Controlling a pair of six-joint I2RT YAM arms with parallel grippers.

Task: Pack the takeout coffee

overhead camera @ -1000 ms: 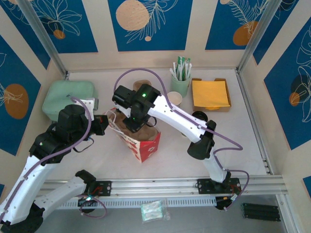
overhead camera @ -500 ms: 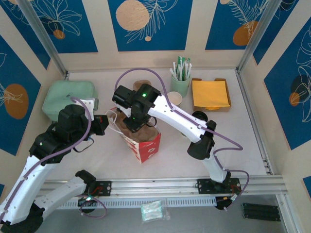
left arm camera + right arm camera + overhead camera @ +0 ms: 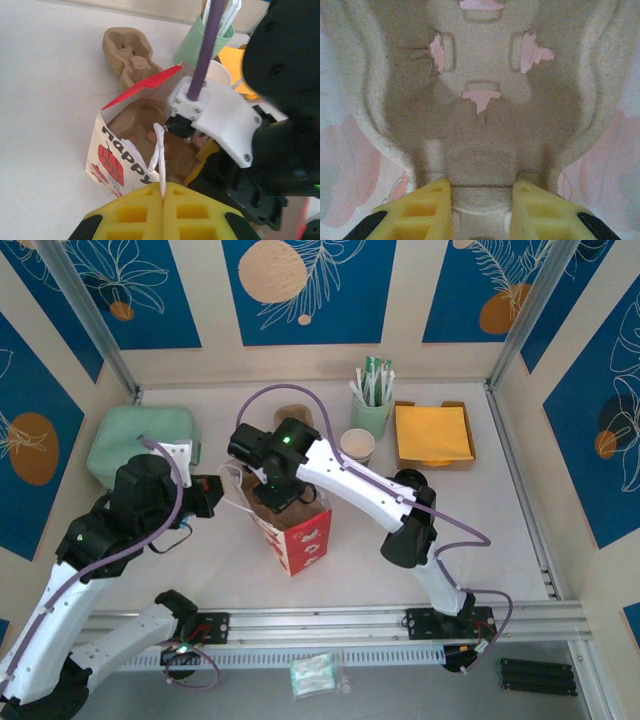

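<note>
Probably robot test booth; blue leaf-print wall panels (image 3: 350, 300); aluminium rail (image 3: 330, 624); white tabletop (image 3: 500, 540).

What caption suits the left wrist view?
Left claw pinches the white handle of the paper bag; right arm reaches onto the cup carrier inside.

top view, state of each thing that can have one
paper bag, upright, mouth open
left gripper, shut on bag handle
right gripper, part open at cup carrier in the paper bag
paper cup, upright, lidless, outside the paper bag
</note>
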